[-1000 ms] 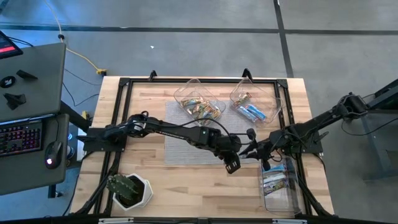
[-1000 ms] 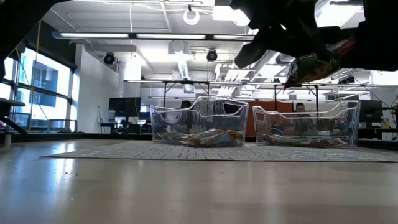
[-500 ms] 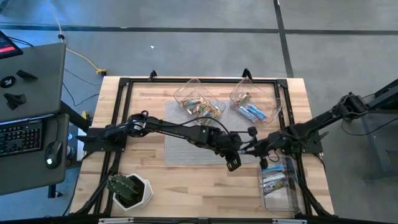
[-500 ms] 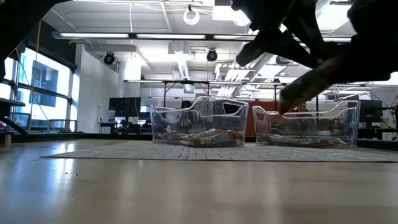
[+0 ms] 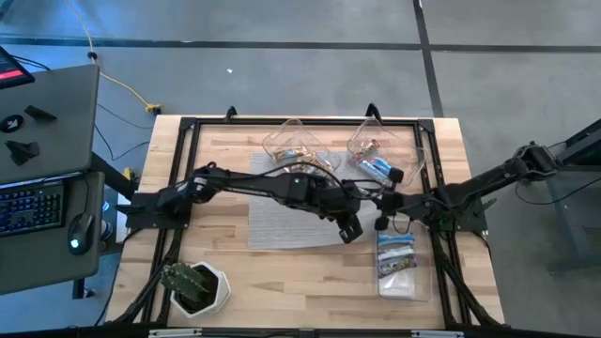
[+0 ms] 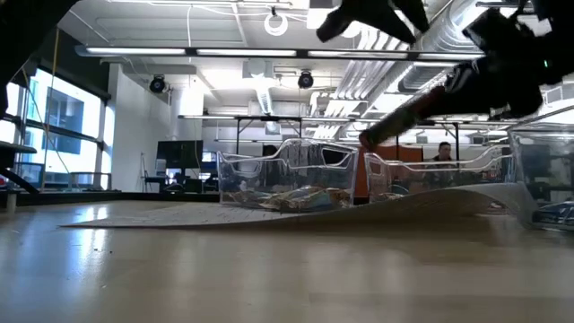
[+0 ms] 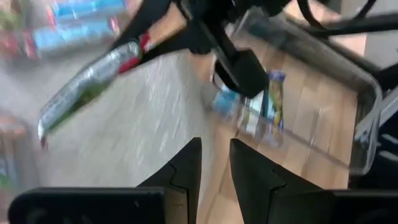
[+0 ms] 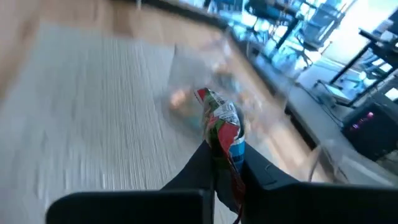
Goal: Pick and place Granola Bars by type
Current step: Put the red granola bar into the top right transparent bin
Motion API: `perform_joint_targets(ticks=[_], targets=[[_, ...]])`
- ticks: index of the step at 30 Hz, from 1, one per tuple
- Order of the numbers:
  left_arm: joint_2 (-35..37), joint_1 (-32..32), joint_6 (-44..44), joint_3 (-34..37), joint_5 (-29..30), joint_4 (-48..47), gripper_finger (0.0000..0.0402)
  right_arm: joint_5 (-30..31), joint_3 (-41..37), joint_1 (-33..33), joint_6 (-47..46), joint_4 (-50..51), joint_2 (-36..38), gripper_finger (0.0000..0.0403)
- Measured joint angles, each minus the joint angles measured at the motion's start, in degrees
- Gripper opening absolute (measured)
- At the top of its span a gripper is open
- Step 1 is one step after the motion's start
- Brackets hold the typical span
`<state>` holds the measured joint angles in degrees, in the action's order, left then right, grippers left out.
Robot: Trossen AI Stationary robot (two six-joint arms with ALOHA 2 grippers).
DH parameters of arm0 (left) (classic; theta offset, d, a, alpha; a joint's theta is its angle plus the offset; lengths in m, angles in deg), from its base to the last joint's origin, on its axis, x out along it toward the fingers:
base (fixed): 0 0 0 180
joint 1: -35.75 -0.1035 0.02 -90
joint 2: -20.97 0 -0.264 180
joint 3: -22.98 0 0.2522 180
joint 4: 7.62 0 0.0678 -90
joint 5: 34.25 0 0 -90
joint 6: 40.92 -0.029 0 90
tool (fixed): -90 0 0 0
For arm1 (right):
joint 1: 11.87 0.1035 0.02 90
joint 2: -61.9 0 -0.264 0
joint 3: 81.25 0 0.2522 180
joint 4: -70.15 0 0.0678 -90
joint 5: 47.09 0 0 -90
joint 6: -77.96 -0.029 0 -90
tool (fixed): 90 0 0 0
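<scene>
My right gripper point(image 8: 221, 165) point(image 5: 377, 200) is shut on a granola bar point(image 8: 221, 121) in a silver-green, red and white wrapper. It hangs over the grey mat's point(image 5: 282, 221) right edge. The low view shows the bar point(image 6: 404, 121) slanting in the air. My left gripper point(image 7: 214, 162) point(image 5: 347, 225) hovers just near of it, empty, with a narrow gap between its fingers. At the far edge, one clear bin point(image 5: 299, 150) holds tan bars and another point(image 5: 385, 161) holds blue ones. A third clear bin point(image 5: 399, 265) at near right holds mixed bars. My right gripper pinches one end of the bar point(image 7: 140, 45) between its two fingers point(image 8: 199, 168). The rest of the wrapper sticks out past the fingertips. The bar is lifted clear above the mat and is tilted, with its free end point(image 6: 363, 142) lower than the held end.
A potted plant point(image 5: 192, 286) stands at the near left corner. A black frame point(image 5: 282, 122) runs round the tabletop. The mat's right part point(image 6: 466, 196) rises off the wood beside the third bin point(image 6: 543, 175). People sit in the room beyond.
My right gripper has carried the bar toward the far edge and a little left, and the bar's free end has swung down. My left gripper has moved toward the far edge. The mixed-bar bin has slid left, and the mat's right part has lifted.
</scene>
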<state>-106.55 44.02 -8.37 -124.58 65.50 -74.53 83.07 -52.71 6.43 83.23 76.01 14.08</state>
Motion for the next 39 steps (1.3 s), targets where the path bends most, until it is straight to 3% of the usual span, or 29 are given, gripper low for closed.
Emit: perform_joint_targets(ticks=[6,8,14,16,18,23,29,31,39], targets=[[1.5,0.4,-1.1,-0.2,4.8,-0.7,0.008,-5.9,5.8,-0.3,-0.5,1.5,3.1,0.0027],[1.5,0.4,-1.4,-0.2,5.1,-2.3,0.008,-5.4,8.0,-0.3,-0.5,5.0,4.2,0.0018],[1.4,0.4,-1.9,-0.1,5.7,-4.6,0.008,16.5,14.4,-3.5,-0.1,21.8,7.2,0.0013],[1.4,0.4,-1.9,-0.1,6.2,-4.4,0.008,19.4,15.9,-6.7,-4.1,28.4,7.8,0.0019],[1.4,0.4,-1.9,-0.1,6.6,-4.0,0.008,17.3,16.1,-10.7,-9.7,34.4,8.2,0.0026],[1.4,0.4,-1.9,-0.1,6.8,-4.1,0.008,2.3,16.1,-22.0,-22.2,43.5,6.9,0.002],[1.4,0.8,-1.2,-0.1,6.4,-4.0,0.008,-3.1,15.2,-31.8,-25.8,43.8,3.6,0.002],[1.4,1.2,-1.0,-0.1,6.4,-4.0,0.008,-6.1,15.2,-34.2,-26.2,44.0,2.3,0.0035],[1.4,2.8,-0.8,-0.1,6.6,-4.1,0.008,-6.4,15.2,-38.2,-26.2,44.0,-2.0,0.0104]])
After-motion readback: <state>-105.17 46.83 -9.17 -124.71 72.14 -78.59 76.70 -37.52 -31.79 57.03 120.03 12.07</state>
